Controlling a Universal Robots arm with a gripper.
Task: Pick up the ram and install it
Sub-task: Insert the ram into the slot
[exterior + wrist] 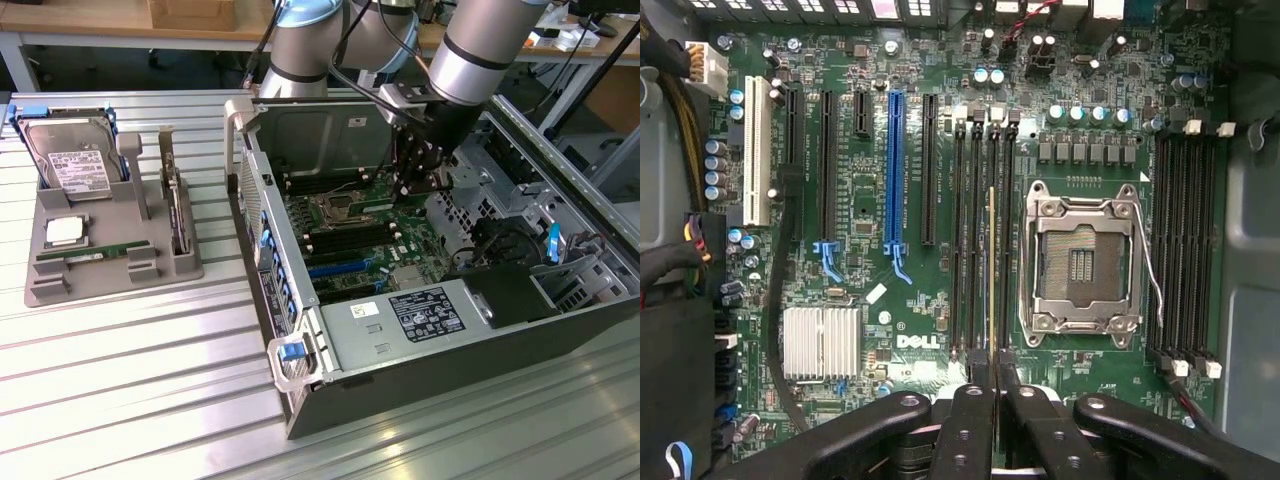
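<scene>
Pincer (993, 375) is clamping the ram (991, 265) edge-on, its fingers (978, 372) closed on either side of the stick's middle. Ram is standing upright above the motherboard (890, 170), lined up with the memory slots (983, 235) beside the empty processor socket (1081, 262). In the exterior view, the arm is reaching down into the open computer case (440, 330) sitting on the desk (130, 390); a grey parts tray (110, 255) is lying to the exterior view's left.

RAM stick held edge-on over motherboard slots

The ram (991, 262) shows as a thin yellowish-green edge, upright, lined up along the black memory slots beside the CPU socket, its middle pinched between black fingertips.
</scene>
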